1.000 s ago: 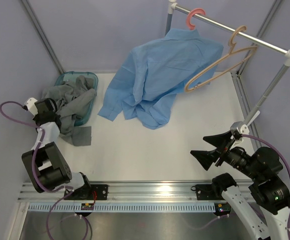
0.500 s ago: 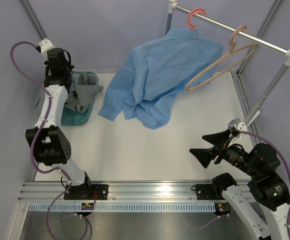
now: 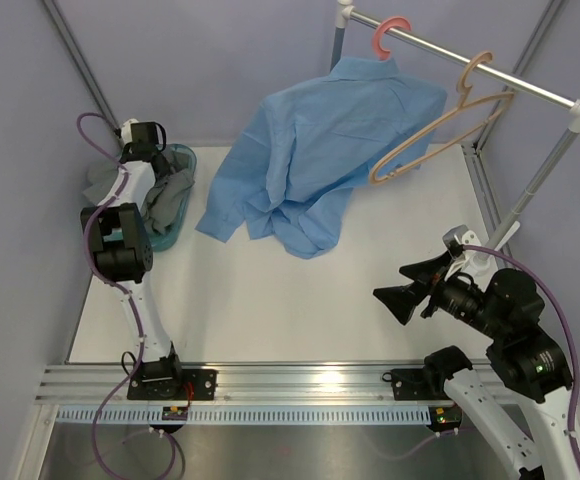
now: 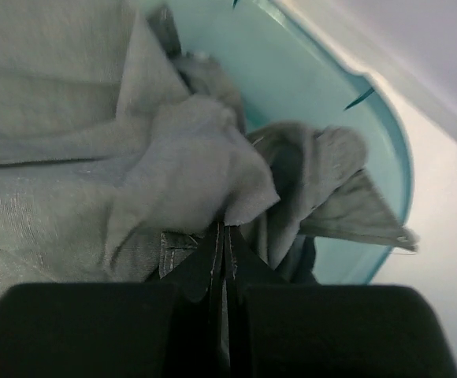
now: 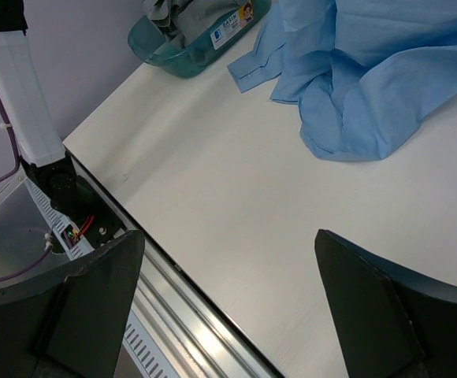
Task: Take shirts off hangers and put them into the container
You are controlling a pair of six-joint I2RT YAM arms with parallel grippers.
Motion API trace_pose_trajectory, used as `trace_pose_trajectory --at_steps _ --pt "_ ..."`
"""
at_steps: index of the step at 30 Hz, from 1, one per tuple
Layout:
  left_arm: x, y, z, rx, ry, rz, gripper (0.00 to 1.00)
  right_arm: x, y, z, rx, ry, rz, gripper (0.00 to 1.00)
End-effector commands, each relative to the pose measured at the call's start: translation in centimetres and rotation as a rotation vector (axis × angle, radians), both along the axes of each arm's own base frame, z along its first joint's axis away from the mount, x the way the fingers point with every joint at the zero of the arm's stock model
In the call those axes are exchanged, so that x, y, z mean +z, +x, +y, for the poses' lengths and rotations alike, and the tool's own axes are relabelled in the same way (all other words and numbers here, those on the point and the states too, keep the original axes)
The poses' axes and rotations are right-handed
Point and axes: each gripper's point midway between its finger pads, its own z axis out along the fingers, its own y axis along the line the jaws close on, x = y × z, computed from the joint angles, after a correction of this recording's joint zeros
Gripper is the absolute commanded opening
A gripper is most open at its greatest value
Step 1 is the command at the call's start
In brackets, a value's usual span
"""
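Grey cloth fills most of the teal tub [image 3: 180, 158] at the far left corner of the table [image 3: 270, 300]. This is the grey shirt [image 3: 166, 196], bunched up inside the tub, with a corner draped over the rim in the left wrist view. We see the left claw [image 3: 157, 160] low over the tub, clenched tight. Its two fingers [image 4: 213, 268] are pressed flat together, and the folds of the grey shirt [image 4: 94, 157] gather to a peak right at their tips, so it grips a pinch of that cloth. The inner wall of the tub [image 4: 331, 102] curves behind the cloth.

Across the table, we find the blue shirt [image 3: 310, 160] on the pink hanger [image 3: 390, 35], which hooks over the metal rail [image 3: 470, 65] at the far right. Its lower half lies crumpled on the table just beside the tub. Next to it on the rail hangs the tan hanger [image 3: 440, 130], tilted and bare.

The right claw [image 3: 390, 283] hovers above the near right part of the table, spread wide and holding nothing, well apart from both shirts. From its wrist view we look between the parted fingers [image 5: 94, 299] towards the hem of the blue shirt [image 5: 370, 79] and the tub [image 5: 173, 59] with the grey shirt [image 5: 181, 16] inside.
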Motion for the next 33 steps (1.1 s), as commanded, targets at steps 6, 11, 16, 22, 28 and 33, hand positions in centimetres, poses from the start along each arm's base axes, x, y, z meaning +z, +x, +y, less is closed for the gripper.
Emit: trace_pose_trajectory --at_steps 6,11,16,22,28,33 --pt "-7.1 -3.8 -1.4 0.077 -0.264 0.125 0.00 0.7 0.7 0.2 -0.002 -0.005 -0.021 0.99" --pt "-6.6 -5.1 -1.6 0.064 -0.258 0.154 0.13 1.1 0.3 0.0 -0.002 0.000 -0.039 1.00" --pt "3.4 -4.8 -0.7 0.028 -0.164 -0.026 0.36 1.4 0.1 -0.1 -0.004 0.004 -0.049 0.99" --pt "11.9 -5.9 1.9 0.049 0.037 -0.136 0.74 1.4 0.1 0.0 0.002 0.002 -0.041 0.99" --pt "13.8 -4.9 5.9 0.116 0.206 -0.131 0.80 1.3 0.6 0.2 0.002 -0.015 -0.019 1.00" --pt "9.7 -2.7 8.6 0.145 0.217 -0.057 0.80 1.3 1.0 0.3 -0.002 -0.024 0.002 0.99"
